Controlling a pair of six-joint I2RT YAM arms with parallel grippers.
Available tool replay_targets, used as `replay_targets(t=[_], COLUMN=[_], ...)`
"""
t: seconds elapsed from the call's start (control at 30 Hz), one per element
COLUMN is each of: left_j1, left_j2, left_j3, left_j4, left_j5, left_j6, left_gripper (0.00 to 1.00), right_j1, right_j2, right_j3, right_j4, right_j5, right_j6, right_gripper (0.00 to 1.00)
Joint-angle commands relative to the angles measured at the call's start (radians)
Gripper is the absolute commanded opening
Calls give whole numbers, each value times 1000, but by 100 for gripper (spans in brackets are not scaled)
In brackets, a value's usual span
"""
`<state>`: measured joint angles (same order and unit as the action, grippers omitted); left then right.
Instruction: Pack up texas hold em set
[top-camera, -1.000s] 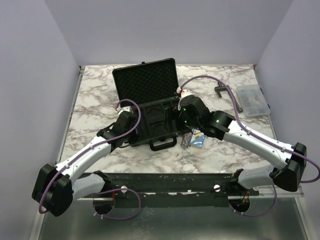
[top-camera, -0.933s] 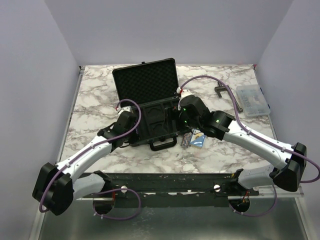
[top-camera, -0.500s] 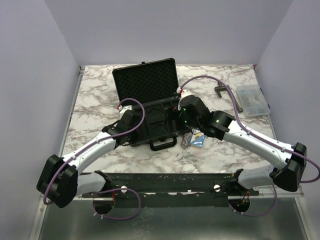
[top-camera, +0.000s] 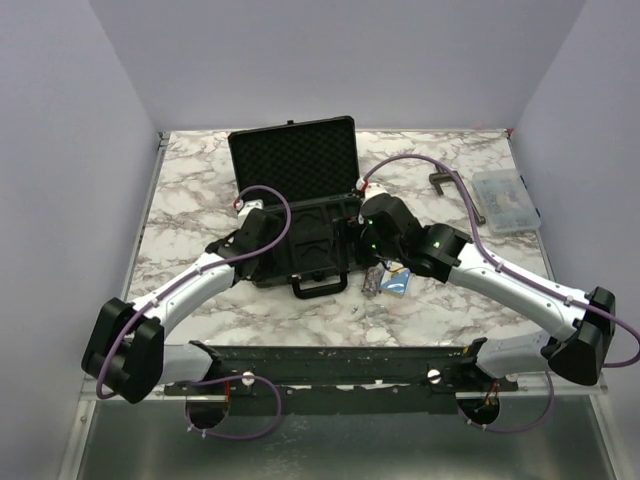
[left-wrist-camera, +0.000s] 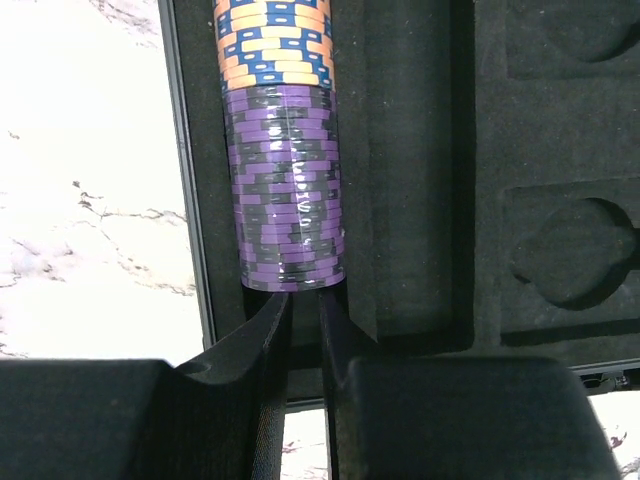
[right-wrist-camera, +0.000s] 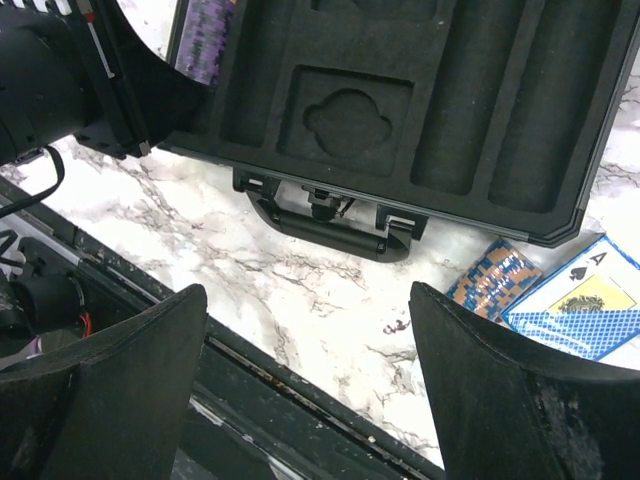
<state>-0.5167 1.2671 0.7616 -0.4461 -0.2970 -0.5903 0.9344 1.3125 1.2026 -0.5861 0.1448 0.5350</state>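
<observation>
Beside one case (top-camera: 292, 160), one blue deck (top-camera: 398, 283)

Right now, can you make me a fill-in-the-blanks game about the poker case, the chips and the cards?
The lid of the case stands ____.
The chips nearest the jaws of the left gripper are ____.
The blue deck shows an ace of ____.
The small chip stack beside that deck lies on the ____, not inside the case.
Missing words: open, purple, spades, table.
</observation>
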Motion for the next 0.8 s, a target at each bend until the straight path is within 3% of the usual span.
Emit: replay_targets(t=[0.0, 0.1, 0.33, 0.5, 0.63, 0.77], left_j1=[9, 9, 9, 7, 7, 7], left_j2=[-31, -95, -331, -451, -530, -593], left_j3=[29, 5, -27, 26, 86, 98], left_j4=[73, 71, -3, -97, -213, -279], left_j5=[-18, 16, 80, 179, 174, 180], left_j6=[24, 33, 94, 87, 147, 241], left_gripper=[17, 22, 46, 62, 80, 92], right_j1=[4, 4, 4, 4, 4, 3], right_j2=[-37, -47, -47, -53, -65, -59], right_j3=[-11, -24, -67, -102, -140, -169], right_j4=[-48, -61, -94, -118, -109, -119], right_j5=[45, 72, 111, 160, 182, 193], right_j6=[25, 49, 125, 194, 229, 291], right_gripper=[85, 85, 85, 85, 84, 84])
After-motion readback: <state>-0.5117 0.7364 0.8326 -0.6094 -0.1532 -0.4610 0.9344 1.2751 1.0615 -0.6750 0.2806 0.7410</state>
